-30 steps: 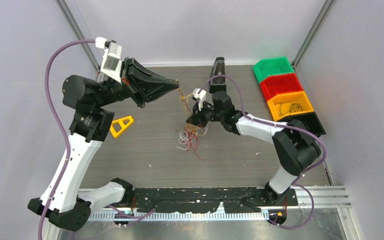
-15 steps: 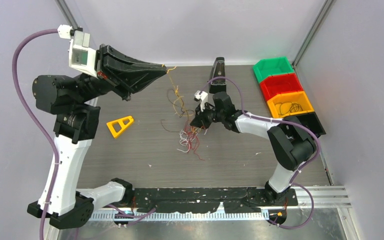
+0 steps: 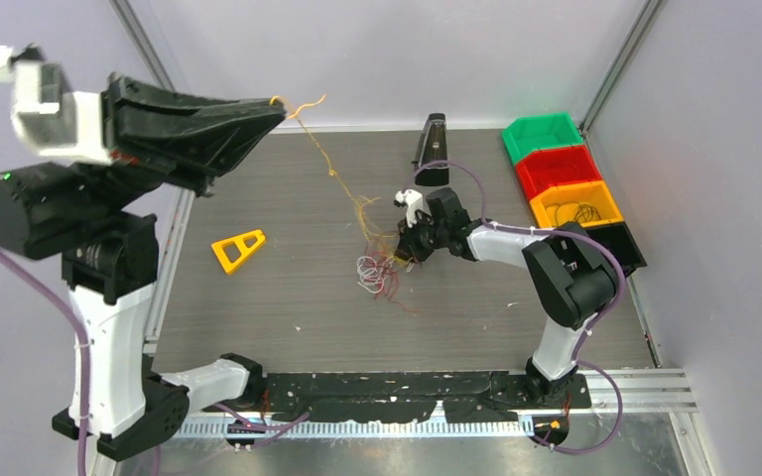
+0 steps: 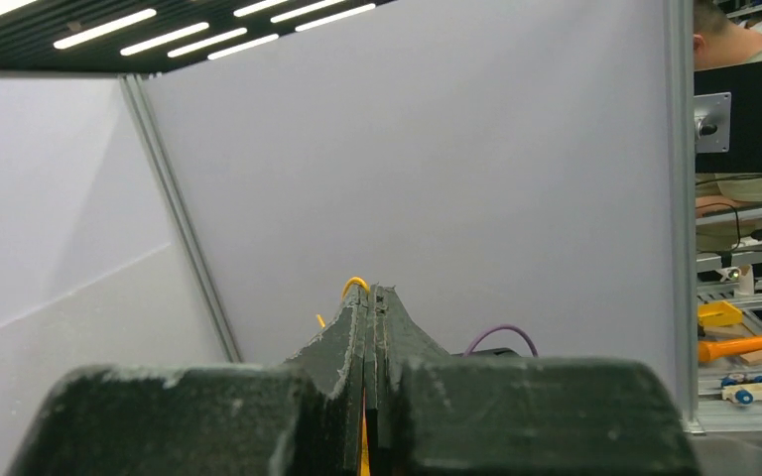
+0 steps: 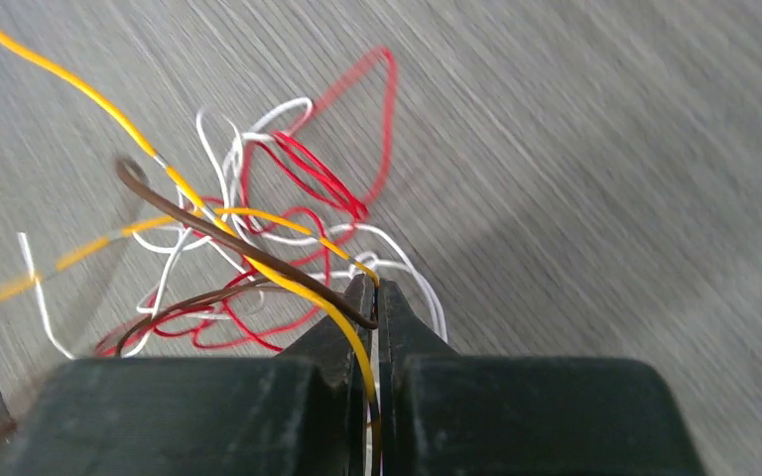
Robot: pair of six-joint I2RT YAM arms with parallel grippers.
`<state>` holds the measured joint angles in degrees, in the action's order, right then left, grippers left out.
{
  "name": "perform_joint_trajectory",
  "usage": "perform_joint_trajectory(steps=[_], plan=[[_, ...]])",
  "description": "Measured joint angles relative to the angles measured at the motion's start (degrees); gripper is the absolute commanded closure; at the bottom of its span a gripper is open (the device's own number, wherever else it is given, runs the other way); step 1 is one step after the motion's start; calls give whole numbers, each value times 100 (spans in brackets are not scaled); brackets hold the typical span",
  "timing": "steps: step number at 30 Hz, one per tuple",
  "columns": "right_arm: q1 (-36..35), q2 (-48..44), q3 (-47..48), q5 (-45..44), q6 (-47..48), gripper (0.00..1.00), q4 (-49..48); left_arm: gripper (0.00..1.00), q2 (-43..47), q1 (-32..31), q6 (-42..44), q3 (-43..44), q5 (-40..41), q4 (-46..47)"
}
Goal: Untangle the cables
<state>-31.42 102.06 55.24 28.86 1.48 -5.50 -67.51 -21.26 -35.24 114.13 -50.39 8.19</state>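
- Mostly the cables (image 3: 377,276) lie as a small loose knot of red, white and brown strands on the table (image 3: 288,297), near its middle, right beside the right gripper (image 3: 404,255).
- One yellow wire (image 3: 329,164) leads out of that knot, up and across to the left gripper (image 3: 278,107), which is raised high over the far left of the table.
- Left gripper: jaws pressed together on the end of the yellow wire; its wrist view shows a short loop poking past the tips.
- Right gripper: clenched low at the table, pinning the edge of the knot. Its wrist view shows the yellow wire and a white strand running between the jaws.
- Handling, as a judgement: the wires look very light, thin, limp and a little springy. They will likely snag on each other, and the smooth coating may slip through a weak pinch.
- Hold: best taken at a free end or a single strand clear of the knot, with the bulk pinned close to where that strand leaves.
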Motion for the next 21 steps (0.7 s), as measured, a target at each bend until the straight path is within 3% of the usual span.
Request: perform_joint_trajectory(steps=[9, 11, 16, 21], plan=[[138, -278, -199, -83, 472, 94, 813, 100, 387, 42, 87, -33, 138, 391], [173, -310, -197, -85, 516, 85, 909, 100, 247, 96, 118, 234, 173, 422], [229, -50, -37, -136, 511, 47, 1211, 100, -48, 190, 286, 813, 420, 428], [310, -35, 280, 0, 614, 22, 1681, 100, 98, 195, 404, 603, 597, 420]])
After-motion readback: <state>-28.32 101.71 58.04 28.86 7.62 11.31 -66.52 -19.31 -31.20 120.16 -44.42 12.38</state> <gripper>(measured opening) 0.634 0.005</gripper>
